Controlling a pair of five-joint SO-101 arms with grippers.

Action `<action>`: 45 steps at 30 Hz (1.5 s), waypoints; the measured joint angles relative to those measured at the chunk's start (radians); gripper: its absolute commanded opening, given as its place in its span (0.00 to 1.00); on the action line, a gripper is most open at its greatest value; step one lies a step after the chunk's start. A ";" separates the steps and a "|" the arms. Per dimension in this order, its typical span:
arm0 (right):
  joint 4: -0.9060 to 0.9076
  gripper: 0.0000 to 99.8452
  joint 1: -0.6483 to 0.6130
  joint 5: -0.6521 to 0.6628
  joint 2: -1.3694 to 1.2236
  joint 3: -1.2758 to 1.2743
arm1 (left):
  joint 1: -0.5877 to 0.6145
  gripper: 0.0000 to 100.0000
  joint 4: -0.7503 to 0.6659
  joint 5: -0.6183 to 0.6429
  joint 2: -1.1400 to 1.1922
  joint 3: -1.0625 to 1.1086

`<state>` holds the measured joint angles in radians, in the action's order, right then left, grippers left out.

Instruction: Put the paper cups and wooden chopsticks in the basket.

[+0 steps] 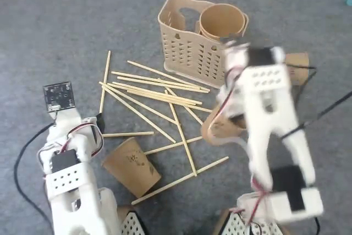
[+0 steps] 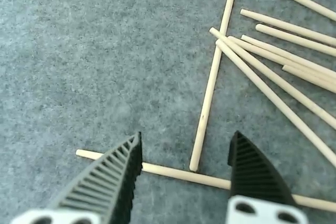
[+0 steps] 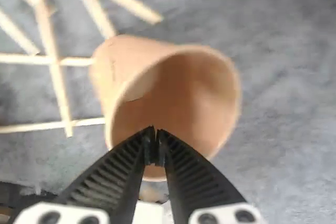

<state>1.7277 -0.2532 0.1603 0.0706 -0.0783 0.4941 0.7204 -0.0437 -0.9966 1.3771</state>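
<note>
A tan slotted basket stands at the back with a stack of paper cups inside. My right gripper is shut and empty above another paper cup, which lies tipped on the carpet under the right arm. Another cup lies on its side near the front. One more cup lies behind the right arm. Several wooden chopsticks are scattered in the middle. My left gripper is open just above a single chopstick, beside the end of another.
Grey carpet covers the table. A small square marker board sits on the left arm. Cables trail at the right, and the arm bases stand at the front edge.
</note>
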 measured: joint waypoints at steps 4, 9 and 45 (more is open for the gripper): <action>-0.103 0.01 -0.163 -0.028 0.158 -0.218 | 0.000 0.25 0.000 0.000 0.000 0.000; -0.130 0.02 -0.247 0.000 0.328 -0.272 | 0.000 0.25 0.000 0.000 0.000 0.000; -0.638 0.12 0.420 0.123 0.459 -0.525 | 0.000 0.25 0.003 0.000 0.000 0.011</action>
<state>1.0894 0.1672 0.2831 0.5294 -0.6030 0.4941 0.7234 -0.0437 -0.9966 1.3878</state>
